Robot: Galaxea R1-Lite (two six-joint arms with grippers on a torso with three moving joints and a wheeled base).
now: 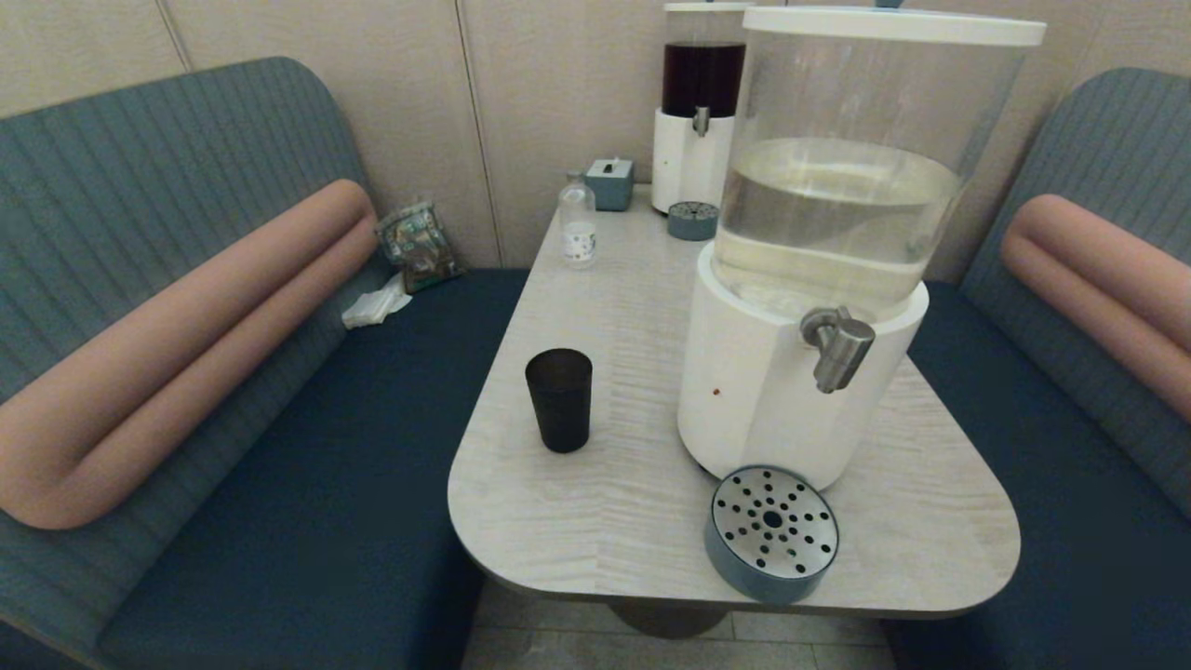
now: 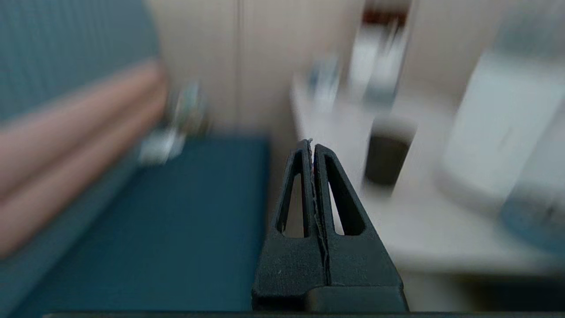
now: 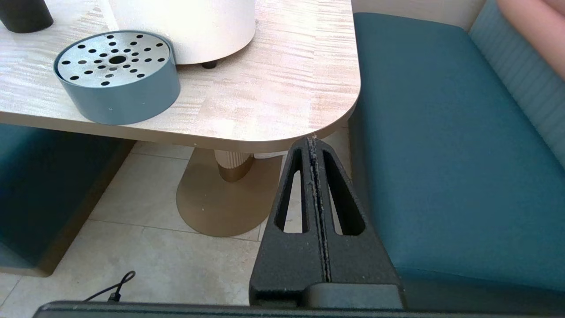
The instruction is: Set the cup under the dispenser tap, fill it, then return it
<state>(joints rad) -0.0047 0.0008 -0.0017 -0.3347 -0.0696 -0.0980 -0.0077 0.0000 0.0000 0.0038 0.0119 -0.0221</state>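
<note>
- Left gripper point(image 2: 312, 143): fingers pressed together, nothing between them. Sits low, off the table's left side above the dark blue bench seat point(image 2: 154, 229); not seen from the head view. Its own view is smeared, but the cup point(image 2: 387, 154) shows ahead of the tips, well apart from them.
- Right gripper point(image 3: 312, 140): fingers likewise closed flat against each other, empty. Hangs above table height off the near right corner of the table point(image 3: 273, 101), over tiled floor point(image 3: 167, 260) and beside the right-hand bench seat point(image 3: 446, 145). Also out of the head view.
- Cup point(image 1: 559, 398): upright on the table's left half, standing alone, untouched. Well apart from the big dispenser, on its left side; not under any spout.
- Dispenser tap point(image 1: 838, 346): brushed-steel spout with elbow, sticking out of the white base of the large clear-tank dispenser point(image 1: 842, 167), which is partly full of pale liquid. Nothing beneath the spout but the drip tray.
- Drip tray point(image 1: 771, 532): round, blue-grey wall, perforated steel top, at the table's near edge, touching or just beside the dispenser's base.
- Far end of the table: a smaller dispenser of dark liquid point(image 1: 702, 102) with its own small tray point(image 1: 693, 221), a small clear bottle with a white label point(image 1: 578, 223), a grey-blue box point(image 1: 610, 182).
- Left bench: crumpled packet point(image 1: 419, 244) and white tissue point(image 1: 375, 305) in the corner.
</note>
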